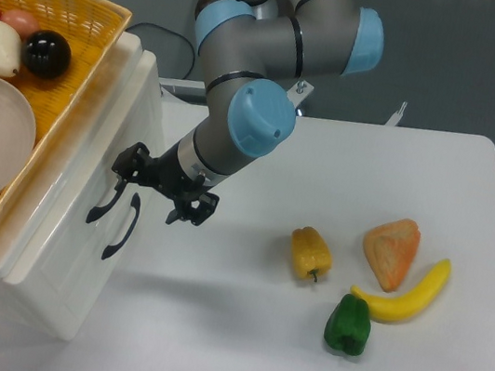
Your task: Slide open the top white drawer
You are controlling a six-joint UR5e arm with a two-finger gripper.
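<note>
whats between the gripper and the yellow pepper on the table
Nothing. In the fixed camera view only bare white table lies between the gripper, by the drawer handles, and the yellow pepper.

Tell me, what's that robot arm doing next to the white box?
The robot arm's gripper is right up at the front of a white cabinet, by the black handle of the top drawer. The drawer looks barely open, if at all. The jaws do not grip the handle. A yellow basket sits on top, and toy fruit and vegetables lie on the table.
</note>
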